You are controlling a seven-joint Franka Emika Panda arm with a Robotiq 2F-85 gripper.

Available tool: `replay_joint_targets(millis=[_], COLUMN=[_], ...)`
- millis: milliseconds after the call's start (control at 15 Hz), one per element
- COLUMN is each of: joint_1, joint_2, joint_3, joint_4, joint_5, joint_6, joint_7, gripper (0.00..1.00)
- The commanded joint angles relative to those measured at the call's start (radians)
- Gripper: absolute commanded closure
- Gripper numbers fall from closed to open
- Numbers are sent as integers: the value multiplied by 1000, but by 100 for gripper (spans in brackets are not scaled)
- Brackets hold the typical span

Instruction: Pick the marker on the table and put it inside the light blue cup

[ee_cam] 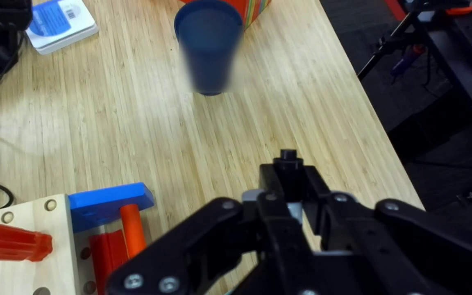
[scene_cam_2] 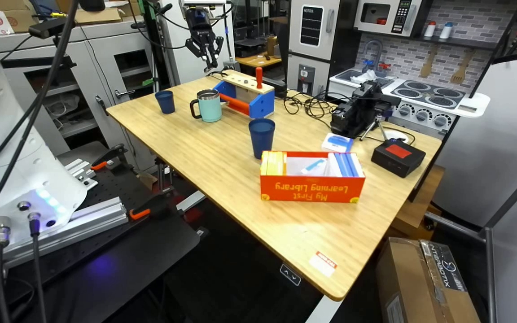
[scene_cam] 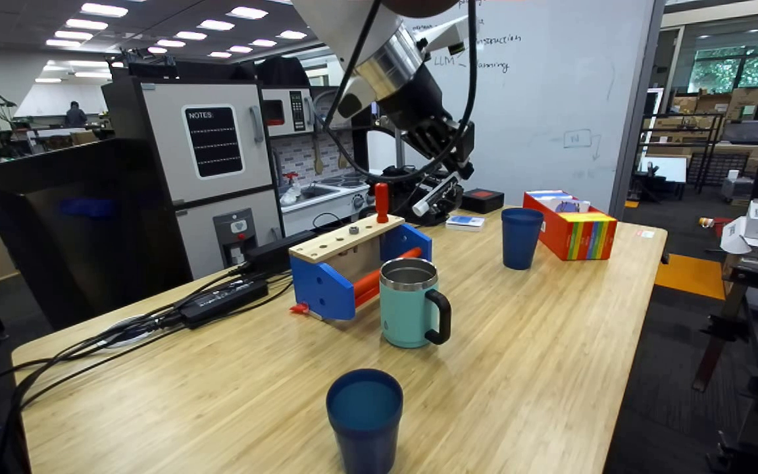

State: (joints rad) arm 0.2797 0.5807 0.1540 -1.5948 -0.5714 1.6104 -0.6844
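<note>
Gripper (ee_cam: 289, 180), black and jointed, raised above a counter (scene_cam: 517, 368) of pale, grained wood. Its jaws stand narrow, closed on a slim cylindrical marker (ee_cam: 289, 169) — black at one end, whitish along the barrel — which is thus held clear of the surface; the pale end projects from the jaws in an exterior view. Light blue cylindrical mug (scene_cam: 407, 315), metal-rimmed and with a black loop handle, stands upright on the counter just beside a toy workbench (scene_cam: 360, 258) of pale wood with blue end panels and a red rod. In both exterior views the mug stands between a dark blue tapered cup (scene_cam: 364, 424) and a matching dark blue cup (scene_cam: 522, 240), both upright. The latter is just beside a red rectangular box (scene_cam_2: 312, 192) lettered "My First Learning Library". Near it lies a flat white-and-blue pack (scene_cam_2: 337, 142).
</note>
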Motion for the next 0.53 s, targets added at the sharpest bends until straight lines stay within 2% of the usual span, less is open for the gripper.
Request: replay_joint_targets(millis=[0, 467], joint_1=[10, 33], joint_2=[61, 182], joint_3=[6, 3], joint_4=[116, 285], joint_5=[4, -2], joint_6=[-113, -240], joint_7=[-1, -34], gripper=[95, 95])
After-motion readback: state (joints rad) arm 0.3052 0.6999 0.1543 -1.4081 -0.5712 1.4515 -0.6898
